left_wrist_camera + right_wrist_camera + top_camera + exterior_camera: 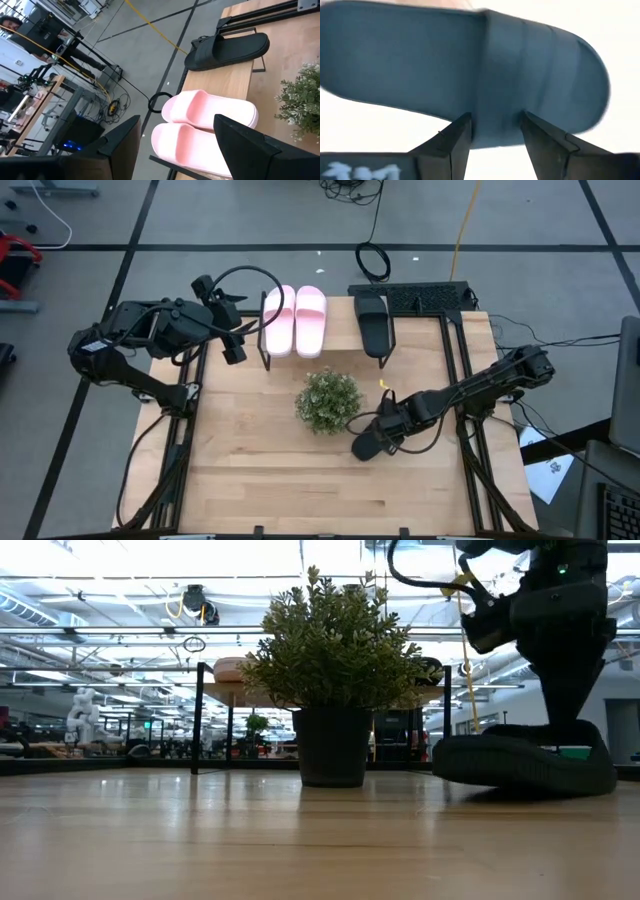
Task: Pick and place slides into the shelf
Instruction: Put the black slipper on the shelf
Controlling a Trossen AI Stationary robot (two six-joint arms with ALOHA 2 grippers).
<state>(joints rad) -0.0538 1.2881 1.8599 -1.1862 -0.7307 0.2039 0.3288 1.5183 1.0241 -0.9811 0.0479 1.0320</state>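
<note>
Three slides (295,320) sit on the shelf (345,350); the fourth (368,445), lower right, lies between the right jaws (496,127), contact unclear. Grip its edge squarely before lifting. Left jaws (175,145) wide, empty.

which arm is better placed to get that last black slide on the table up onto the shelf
Right. The right gripper is already down at the black slide lying beside the plant; the left gripper hangs open by the shelf.

Probably robotics lab: benches (60,755), cables (372,262).
</note>
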